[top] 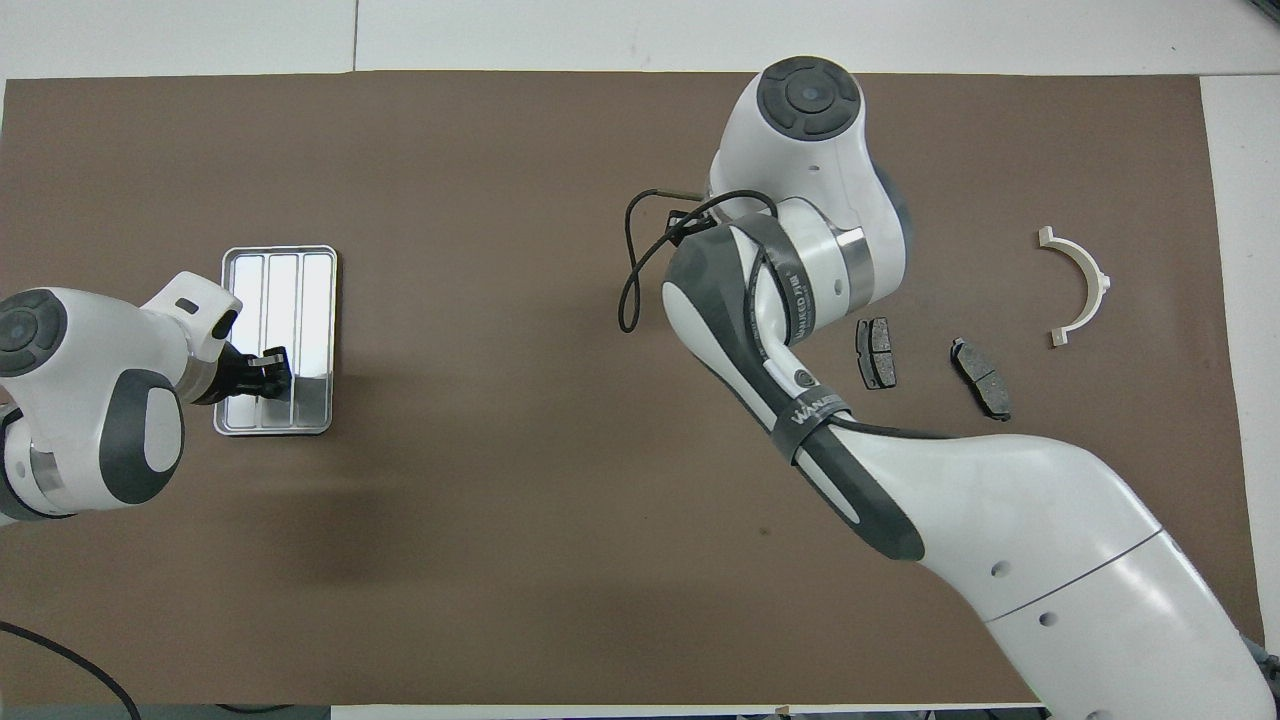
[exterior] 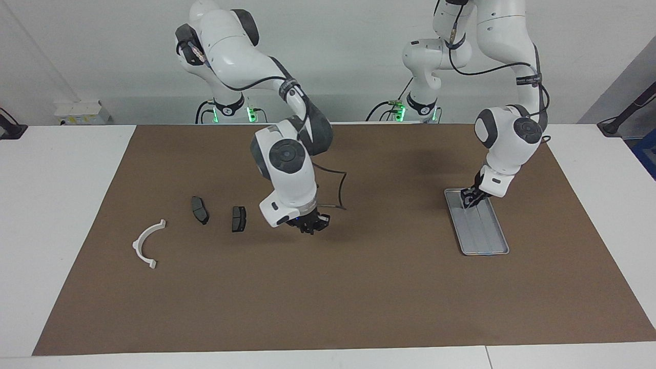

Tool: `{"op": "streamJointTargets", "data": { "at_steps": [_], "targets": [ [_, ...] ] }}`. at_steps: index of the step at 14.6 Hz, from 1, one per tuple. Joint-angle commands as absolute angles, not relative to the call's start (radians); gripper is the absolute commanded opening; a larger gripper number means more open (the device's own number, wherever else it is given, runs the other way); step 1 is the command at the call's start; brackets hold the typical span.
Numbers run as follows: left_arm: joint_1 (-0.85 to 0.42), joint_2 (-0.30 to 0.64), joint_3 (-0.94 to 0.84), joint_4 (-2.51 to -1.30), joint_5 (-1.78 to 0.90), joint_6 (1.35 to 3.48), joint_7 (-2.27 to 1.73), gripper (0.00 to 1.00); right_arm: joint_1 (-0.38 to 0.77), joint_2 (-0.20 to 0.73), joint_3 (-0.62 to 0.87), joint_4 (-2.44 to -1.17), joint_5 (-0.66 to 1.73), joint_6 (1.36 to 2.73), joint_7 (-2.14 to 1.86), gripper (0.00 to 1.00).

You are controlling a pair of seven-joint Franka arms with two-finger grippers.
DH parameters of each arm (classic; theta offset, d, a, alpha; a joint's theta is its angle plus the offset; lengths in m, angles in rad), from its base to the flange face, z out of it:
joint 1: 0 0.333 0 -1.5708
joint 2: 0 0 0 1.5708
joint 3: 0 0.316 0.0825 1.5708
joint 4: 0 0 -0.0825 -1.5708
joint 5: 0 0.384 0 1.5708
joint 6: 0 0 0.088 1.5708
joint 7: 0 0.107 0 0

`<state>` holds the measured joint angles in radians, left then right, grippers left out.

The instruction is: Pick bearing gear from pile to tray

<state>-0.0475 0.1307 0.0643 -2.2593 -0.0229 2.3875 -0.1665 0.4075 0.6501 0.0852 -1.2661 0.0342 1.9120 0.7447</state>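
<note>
Brown matting covers the table as the right pincer point(exterior: 311, 227), closed on what is most likely a small item, crosses from the pile point(exterior: 197, 218) toward the tray point(exterior: 489, 248); next comes release there. Left pincer point(exterior: 469, 199), narrowly parted, hangs over that tray.

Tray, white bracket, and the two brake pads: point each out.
Tray point(exterior: 484, 233): facing view, bare ridged floor.
White bracket point(exterior: 141, 240): facing view, middle of the arc.
Brake pad nearer the bracket point(exterior: 199, 209): facing view, its face.
Other brake pad point(exterior: 238, 218): facing view, its face.
</note>
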Motion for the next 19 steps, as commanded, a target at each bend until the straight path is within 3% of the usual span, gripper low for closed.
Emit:
{"op": "streamJointTargets", "data": {
  "at_steps": [1,5,6,8,9,11,16,17,18,19],
  "targets": [
    [-0.044,0.124,0.057,-2.284,-0.015,2.421,-0.175,0.00,0.474,0.679,0.084,-1.246,0.052,1.953,0.854,0.00],
    [-0.049,0.126,0.057,-2.286,-0.015,2.421,-0.186,0.00,0.563,0.733,0.081,-1.246,0.048,2.019,0.992,0.00],
    [-0.049,0.126,0.057,-2.286,-0.015,2.422,-0.183,0.05,0.574,0.742,0.081,-1.246,0.043,2.025,1.008,0.00],
    [-0.045,0.127,0.057,-2.286,-0.015,2.433,-0.179,0.82,0.603,0.770,0.080,-1.246,0.041,2.043,1.032,0.00],
    [-0.044,0.127,0.057,-2.286,-0.015,2.434,-0.183,0.92,0.610,0.785,0.080,-1.246,0.037,2.060,1.041,0.00],
    [-0.046,0.130,0.057,-2.266,-0.015,2.424,-0.184,1.00,0.614,0.796,0.080,-1.246,0.028,2.065,1.048,0.00],
    [-0.052,0.132,0.054,-2.114,-0.015,2.286,-0.189,1.00,0.615,0.808,0.080,-1.247,0.012,2.074,1.049,0.00],
    [-0.054,0.130,0.052,-2.112,-0.015,2.283,-0.189,1.00,0.615,0.808,0.081,-1.246,0.012,2.072,1.055,0.24],
    [-0.069,0.130,0.054,-2.112,-0.015,2.283,-0.189,1.00,0.614,0.808,0.080,-1.247,0.012,2.071,1.078,0.66],
    [-0.075,0.130,0.054,-2.112,-0.015,2.281,-0.192,1.00,0.614,0.807,0.080,-1.246,0.009,2.065,1.086,1.00]
  ]
}}
